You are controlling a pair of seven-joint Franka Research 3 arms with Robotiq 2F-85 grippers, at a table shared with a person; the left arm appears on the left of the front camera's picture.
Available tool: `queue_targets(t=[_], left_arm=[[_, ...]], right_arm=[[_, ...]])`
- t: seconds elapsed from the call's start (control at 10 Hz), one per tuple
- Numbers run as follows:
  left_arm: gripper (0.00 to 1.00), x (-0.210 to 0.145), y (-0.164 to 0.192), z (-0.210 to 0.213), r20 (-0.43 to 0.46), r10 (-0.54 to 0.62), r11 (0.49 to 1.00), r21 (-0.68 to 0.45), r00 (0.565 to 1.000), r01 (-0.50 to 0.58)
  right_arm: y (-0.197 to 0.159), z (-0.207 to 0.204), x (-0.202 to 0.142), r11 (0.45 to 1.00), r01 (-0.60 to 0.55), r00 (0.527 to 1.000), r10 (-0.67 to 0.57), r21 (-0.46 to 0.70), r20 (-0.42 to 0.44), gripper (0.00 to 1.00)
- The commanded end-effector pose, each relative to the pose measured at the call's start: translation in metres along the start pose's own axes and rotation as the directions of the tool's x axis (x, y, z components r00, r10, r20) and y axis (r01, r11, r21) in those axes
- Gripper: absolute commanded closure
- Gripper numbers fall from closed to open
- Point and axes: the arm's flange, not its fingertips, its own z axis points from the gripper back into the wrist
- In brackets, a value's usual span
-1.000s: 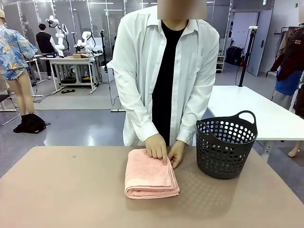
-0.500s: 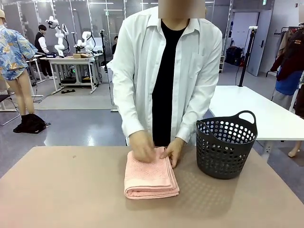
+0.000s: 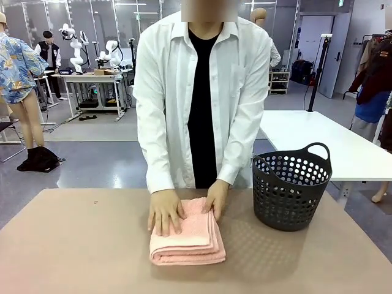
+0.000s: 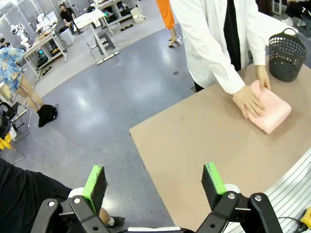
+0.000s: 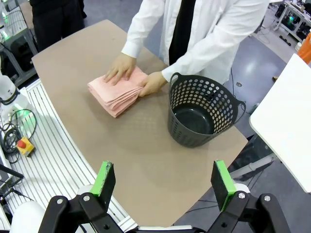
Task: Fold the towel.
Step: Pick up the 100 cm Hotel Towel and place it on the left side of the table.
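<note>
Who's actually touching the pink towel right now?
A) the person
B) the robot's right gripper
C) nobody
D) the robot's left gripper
A: the person presses the folded towel with one hand flat on top and the other hand at its far corner. The left gripper and right gripper are open and far from it.
</note>
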Motion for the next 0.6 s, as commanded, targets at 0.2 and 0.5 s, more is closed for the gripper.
queue_targets(t=[0.2,0.5], left_arm=[[0.0,-0.0009,0.0,0.0038,-0.012,0.005,1.0,0.011,1.0,-0.005],[0.0,-0.0009,0.0,0.0038,-0.012,0.005,1.0,0.011,1.0,-0.005]], right_arm=[[-0.0004,0.0012,0.0005,1.0,0.003,1.0,-0.003,0.001,-0.001,0.0],[-0.0004,0.0012,0.0005,1.0,0.003,1.0,-0.003,0.001,-0.001,0.0]])
